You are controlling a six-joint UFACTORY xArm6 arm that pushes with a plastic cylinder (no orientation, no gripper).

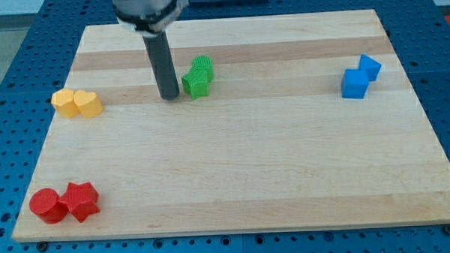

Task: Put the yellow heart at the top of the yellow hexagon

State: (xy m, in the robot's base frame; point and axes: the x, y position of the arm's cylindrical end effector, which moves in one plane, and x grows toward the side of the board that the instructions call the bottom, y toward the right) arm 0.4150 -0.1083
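Yellow heart (89,104) and yellow hexagon (63,102) sit touching side by side near the left edge of the desk (286,162), the heart on the right of the hexagon, about midway between far and near.

The arm comes down from the far edge as a wide dark housing (149,9), narrowing into the straight dark rod (163,61) that stands upright on the wood. Its tip (169,97) rests on the desk just left of the green blocks, close to them, though contact cannot be told. The tip lies well to the right of the yellow pair, with bare wood between them. There is no pincer on this arm, only the rod, and it has hold of nothing.

Two green blocks (198,76) stand together right of the tip, shapes hard to make out. Far to the right, a blue cube and a blue triangular block touch each other. At the near left corner a red cylinder (47,205) sits against a red star-like block (82,200).
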